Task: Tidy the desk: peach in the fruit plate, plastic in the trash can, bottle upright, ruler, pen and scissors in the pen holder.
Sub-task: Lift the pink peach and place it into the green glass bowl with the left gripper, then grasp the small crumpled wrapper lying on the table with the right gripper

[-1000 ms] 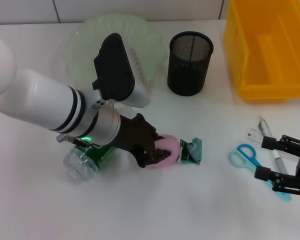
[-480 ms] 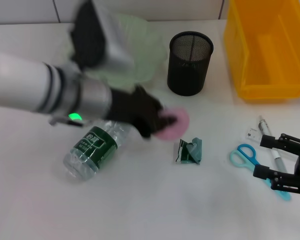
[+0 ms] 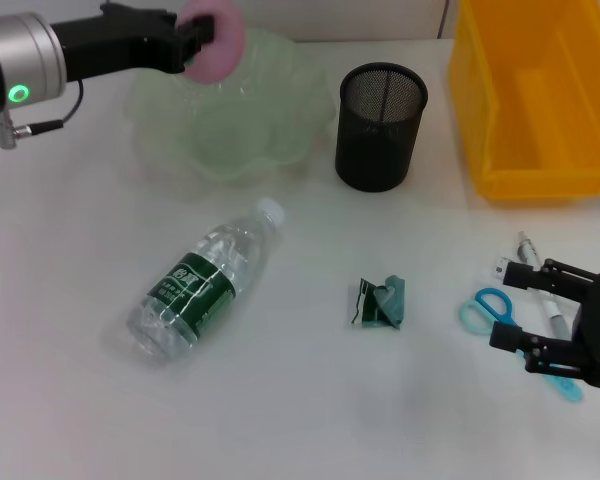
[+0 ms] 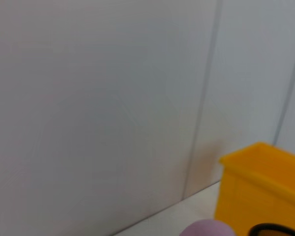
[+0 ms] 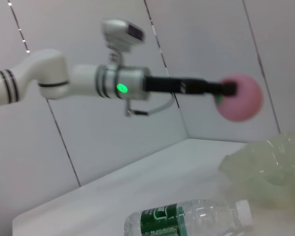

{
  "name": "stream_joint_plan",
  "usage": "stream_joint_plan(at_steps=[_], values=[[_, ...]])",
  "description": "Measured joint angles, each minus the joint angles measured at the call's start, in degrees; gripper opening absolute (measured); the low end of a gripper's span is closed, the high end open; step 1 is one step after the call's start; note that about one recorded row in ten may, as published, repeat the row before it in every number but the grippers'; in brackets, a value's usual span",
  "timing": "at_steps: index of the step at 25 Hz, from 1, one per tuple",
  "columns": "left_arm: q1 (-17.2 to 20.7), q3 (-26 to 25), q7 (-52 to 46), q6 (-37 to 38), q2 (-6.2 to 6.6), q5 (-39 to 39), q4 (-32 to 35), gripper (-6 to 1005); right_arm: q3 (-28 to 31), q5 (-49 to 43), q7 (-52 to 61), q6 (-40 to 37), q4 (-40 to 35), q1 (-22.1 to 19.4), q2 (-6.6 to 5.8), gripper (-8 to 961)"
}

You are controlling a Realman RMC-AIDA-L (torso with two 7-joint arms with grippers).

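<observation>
Peach [image 3: 216, 40], lifted off the bench since a second ago, now hangs clamped in the left gripper [image 3: 195, 35] above the fruit plate [image 3: 280, 120]; release comes next. Right gripper [image 3: 555, 320] waits open over the scissors [image 3: 492, 310].

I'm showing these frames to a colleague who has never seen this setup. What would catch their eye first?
Most striking is the pink peach held aloft by the left gripper over the rim of the pale green fruit plate at the back of the desk. Next, the water bottle lying on its side in front of the plate. The right gripper hangs open over the blue scissors and pen.
</observation>
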Motion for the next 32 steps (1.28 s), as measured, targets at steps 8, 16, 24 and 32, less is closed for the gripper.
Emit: stream_joint_plan(at_steps=[8,16,24,32], values=[[-5.5,-2.6,3.1,-9.3,-0.39,2.1,-12.4,201,-0.1,-0.1,0.0,0.1,0.1,1.1,0.60,816],[-3.9,-2.9,3.7,-9.0,-0.24,-1.4,-12.0,393,-0.2,-0.2,0.0,0.4,0.2,1.7,0.92,816],[3.0,-5.5,13.1,12.1,0.27,-12.6,-10.8,738,0.2,-0.1,2.8,0.6,-0.6,4.1,1.19,816],[9.2,-7.9,25.4,38.3,1.76,-10.5,-14.4,816,-0.6,-5.4,22.7,0.5,-17.8,10.4,1.24,816]])
